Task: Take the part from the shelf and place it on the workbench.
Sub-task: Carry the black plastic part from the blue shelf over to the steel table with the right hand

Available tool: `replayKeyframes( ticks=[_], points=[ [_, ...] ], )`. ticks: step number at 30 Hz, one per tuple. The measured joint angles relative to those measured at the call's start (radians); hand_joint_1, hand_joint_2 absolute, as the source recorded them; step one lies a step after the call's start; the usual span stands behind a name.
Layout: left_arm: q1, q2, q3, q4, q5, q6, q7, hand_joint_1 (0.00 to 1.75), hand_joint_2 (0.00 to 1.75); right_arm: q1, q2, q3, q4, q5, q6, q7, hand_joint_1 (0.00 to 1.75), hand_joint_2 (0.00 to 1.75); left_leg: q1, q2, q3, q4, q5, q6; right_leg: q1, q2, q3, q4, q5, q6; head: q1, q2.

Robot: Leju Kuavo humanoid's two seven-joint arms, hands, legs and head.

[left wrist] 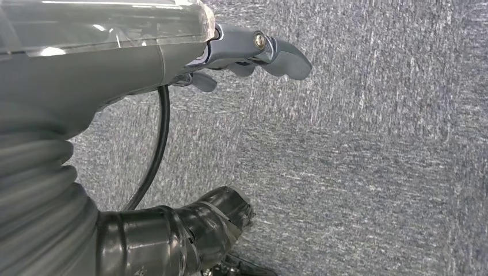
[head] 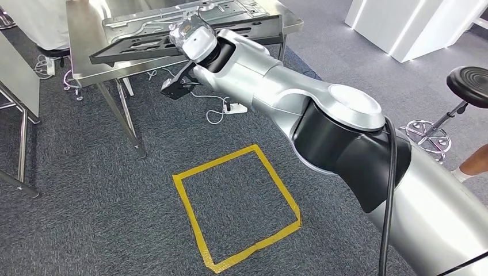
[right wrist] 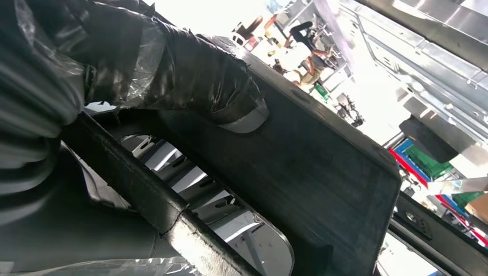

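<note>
Part over workbench, right hand (head: pixel 193 37) gripping.

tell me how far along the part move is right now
Done: the black tray-like part is off the shelf and gripped by the right hand. In hand: it is held over the steel workbench, near a metal panel; whether it rests there is unclear. Left: setting it down and letting go. The left hand holds nothing.
</note>
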Motion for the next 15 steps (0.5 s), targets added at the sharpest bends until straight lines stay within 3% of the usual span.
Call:
replayKeyframes(
  ticks=[5,8,10,12,14,15],
  points=[
    [0.002,0.001,0.000,0.000,0.008,0.003,0.009,0.00,1.75,0.002,0.009,-0.004,0.003,0.010,-0.001,-0.001,1.75,1.75,-0.001,0.000,-0.001,0.002,-0.001,0.001,-0.004,0.000,0.000,-0.001,0.001,0.001,0.000,0.000],
    [0.004,0.009,0.000,0.000,0.019,0.003,0.014,0.00,1.75,0.009,0.034,-0.009,0.008,0.016,-0.001,0.017,1.75,1.75,-0.005,0.002,0.000,0.000,-0.001,0.015,-0.007,0.004,0.002,-0.009,0.005,0.014,0.000,0.000],
    [0.003,0.015,0.001,0.000,0.025,0.002,0.020,0.00,1.75,0.016,0.055,-0.014,0.011,0.021,-0.003,0.032,1.75,1.75,0.003,0.008,0.017,-0.027,0.011,0.023,-0.003,0.003,0.002,-0.007,0.002,0.021,0.000,0.000],
    [0.001,0.019,0.002,0.000,0.029,0.001,0.026,0.00,1.75,0.021,0.074,-0.021,0.014,0.027,-0.006,0.043,1.75,1.75,0.012,0.015,0.035,-0.055,0.022,0.027,-0.005,-0.009,-0.025,0.054,-0.035,0.027,0.000,0.000],
    [0.001,0.021,0.002,0.000,0.029,0.000,0.030,0.00,1.75,0.028,0.087,-0.026,0.017,0.032,-0.009,0.046,1.75,1.75,0.014,0.018,0.040,-0.059,0.023,0.027,-0.016,-0.019,-0.084,0.178,-0.092,0.036,0.000,0.000],
    [0.001,0.022,0.002,0.000,0.029,0.000,0.032,0.00,1.75,0.034,0.090,-0.028,0.019,0.035,-0.010,0.046,1.75,1.75,0.017,0.018,0.041,-0.057,0.021,0.024,-0.023,-0.022,-0.109,0.227,-0.106,0.042,0.000,0.000]
  ],
)
